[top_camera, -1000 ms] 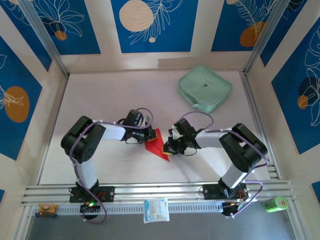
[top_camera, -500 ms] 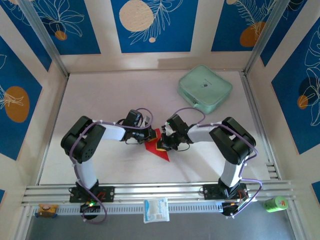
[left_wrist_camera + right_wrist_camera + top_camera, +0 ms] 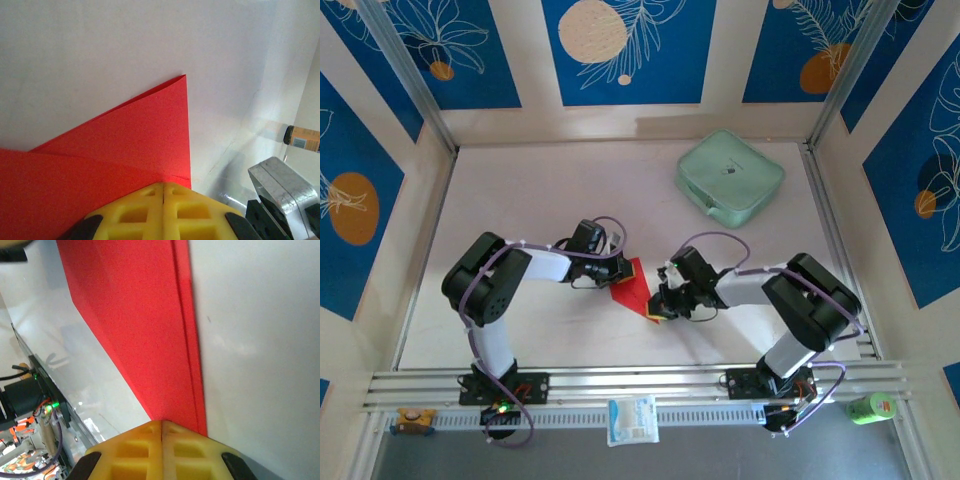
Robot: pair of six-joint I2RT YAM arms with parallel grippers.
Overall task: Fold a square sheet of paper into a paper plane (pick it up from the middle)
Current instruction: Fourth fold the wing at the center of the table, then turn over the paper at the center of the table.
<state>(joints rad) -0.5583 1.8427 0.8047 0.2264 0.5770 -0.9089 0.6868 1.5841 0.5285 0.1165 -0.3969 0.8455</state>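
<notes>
So the red paper [image 3: 632, 287] is lying flat near the middle of the table [image 3: 520, 200], folded into a pointed wedge with the sharp tip aimed at the near edge. The left gripper [image 3: 619, 272] sits at its left side, yellow pads pressed together with no gap, right on the paper's edge. The right gripper [image 3: 658, 301] is closed up tight too, pads face to face, down by the pointy end along a folded seam. The mint-green case [image 3: 730, 178] sits well apart at the back right.
</notes>
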